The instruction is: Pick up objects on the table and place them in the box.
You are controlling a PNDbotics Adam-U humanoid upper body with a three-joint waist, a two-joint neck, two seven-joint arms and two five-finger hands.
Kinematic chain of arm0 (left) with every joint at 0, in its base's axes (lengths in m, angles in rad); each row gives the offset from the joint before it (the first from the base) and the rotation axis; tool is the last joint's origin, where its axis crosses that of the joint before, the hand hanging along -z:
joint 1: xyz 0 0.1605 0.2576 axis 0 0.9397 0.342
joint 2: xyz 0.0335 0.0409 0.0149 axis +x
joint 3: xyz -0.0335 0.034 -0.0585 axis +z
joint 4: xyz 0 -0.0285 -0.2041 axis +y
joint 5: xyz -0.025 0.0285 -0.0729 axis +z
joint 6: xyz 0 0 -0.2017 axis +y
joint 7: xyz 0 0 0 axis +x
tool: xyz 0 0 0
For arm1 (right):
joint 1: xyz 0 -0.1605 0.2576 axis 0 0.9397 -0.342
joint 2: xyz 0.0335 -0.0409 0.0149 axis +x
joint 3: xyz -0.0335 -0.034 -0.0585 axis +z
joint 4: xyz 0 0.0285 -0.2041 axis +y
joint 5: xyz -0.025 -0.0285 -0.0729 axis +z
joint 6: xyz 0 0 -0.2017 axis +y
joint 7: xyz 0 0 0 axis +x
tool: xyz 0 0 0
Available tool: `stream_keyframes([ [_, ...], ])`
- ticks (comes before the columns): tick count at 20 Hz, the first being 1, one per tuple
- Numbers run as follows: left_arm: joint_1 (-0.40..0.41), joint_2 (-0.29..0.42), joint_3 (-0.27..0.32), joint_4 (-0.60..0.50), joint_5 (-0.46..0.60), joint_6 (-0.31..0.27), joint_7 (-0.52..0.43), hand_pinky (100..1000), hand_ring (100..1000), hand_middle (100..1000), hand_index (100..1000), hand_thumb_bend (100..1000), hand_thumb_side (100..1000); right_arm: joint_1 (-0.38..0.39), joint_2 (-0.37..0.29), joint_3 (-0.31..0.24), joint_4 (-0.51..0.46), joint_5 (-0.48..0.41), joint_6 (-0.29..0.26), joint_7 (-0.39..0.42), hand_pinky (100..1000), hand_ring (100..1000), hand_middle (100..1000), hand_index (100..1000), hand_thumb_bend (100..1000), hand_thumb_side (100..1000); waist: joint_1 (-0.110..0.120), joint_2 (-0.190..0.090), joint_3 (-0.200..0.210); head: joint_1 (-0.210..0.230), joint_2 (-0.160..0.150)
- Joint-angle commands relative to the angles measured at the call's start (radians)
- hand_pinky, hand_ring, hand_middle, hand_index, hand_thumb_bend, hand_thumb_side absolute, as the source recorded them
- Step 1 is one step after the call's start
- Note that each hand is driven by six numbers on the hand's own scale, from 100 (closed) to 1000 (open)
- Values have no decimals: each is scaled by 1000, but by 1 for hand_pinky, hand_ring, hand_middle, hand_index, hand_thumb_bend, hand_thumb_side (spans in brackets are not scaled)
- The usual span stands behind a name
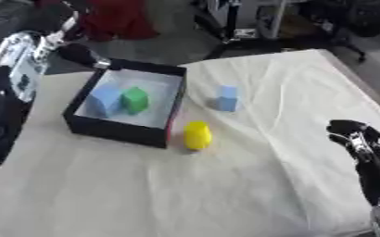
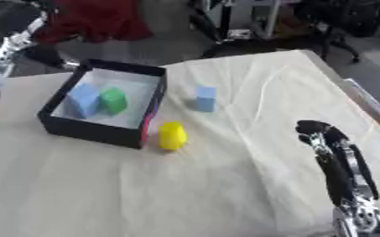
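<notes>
Inside black open-topped box: light blue block and green block already placed. Left on cloth-covered counter: yellow rounded object just beside box, pale blue block near. My right robot hand empty, finger state unclear; left robot hand at box's far corner, cannot tell.

both head eyes look obliquely forward and down from near the bench, sharing the box and cloth, slightly offset sideways.
</notes>
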Motion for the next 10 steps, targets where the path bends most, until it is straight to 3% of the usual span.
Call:
stream_keyframes([
  [1, 78, 114, 50, -242, 217, 50, 31, 731, 667, 707, 866, 962, 647, -20, -34, -13, -18, 7, -5, -8, 826, 792, 710, 700, 100, 648, -3, -18, 6, -4, -2],
  [2, 140, 124, 76, -316, 291, 71, 56, 727, 660, 703, 864, 960, 647, -29, -45, -14, -22, 7, -6, -10, 826, 792, 709, 701, 100, 697, -3, -16, 11, -5, -2],
  [3, 201, 128, 99, -392, 361, 87, 82, 722, 652, 692, 859, 953, 646, -38, -57, -14, -25, 5, -6, -11, 826, 792, 710, 701, 100, 638, -3, -14, 14, -5, -2],
  [6, 402, 113, 155, -569, 565, 127, 190, 707, 629, 671, 852, 933, 640, -78, -110, -9, -34, -1, -6, -6, 826, 792, 710, 703, 100, 613, -3, -7, 26, -10, -2],
  [10, 615, 26, 173, -678, 686, 135, 275, 692, 616, 657, 850, 924, 640, -154, -223, 20, -22, 4, -2, 22, 825, 794, 712, 710, 100, 562, -5, -3, 50, -19, -2],
])
